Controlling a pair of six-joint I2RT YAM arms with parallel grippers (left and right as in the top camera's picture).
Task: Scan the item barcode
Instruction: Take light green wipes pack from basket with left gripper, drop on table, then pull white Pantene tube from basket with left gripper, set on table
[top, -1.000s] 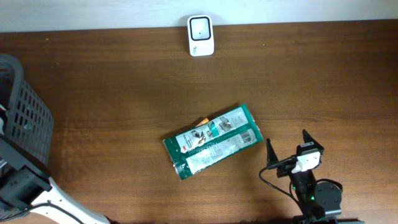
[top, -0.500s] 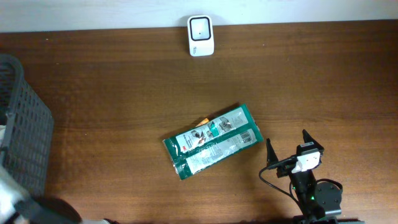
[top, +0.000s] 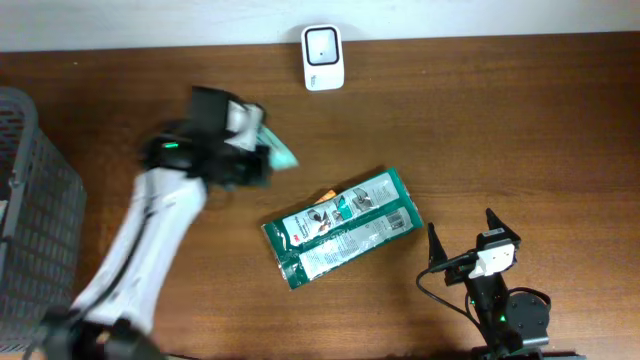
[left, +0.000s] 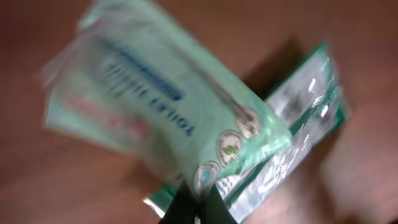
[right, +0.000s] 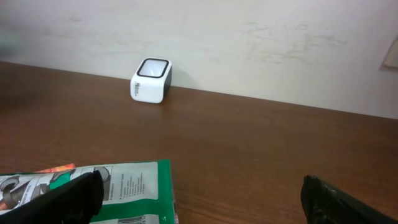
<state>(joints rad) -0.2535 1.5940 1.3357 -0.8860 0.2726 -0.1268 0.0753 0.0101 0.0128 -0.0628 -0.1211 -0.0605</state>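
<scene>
Left wrist: pale-green tissue packet (left: 168, 118) in grip of left hand (left: 198, 208); right hand (top: 461, 224) wide.

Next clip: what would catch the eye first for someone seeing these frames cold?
The blurred left gripper stands out first. It hangs over the left-centre of the table, shut on a pale green packet. A darker green pack lies flat in the middle, with the white scanner at the far edge and the right gripper open at the near right.
</scene>
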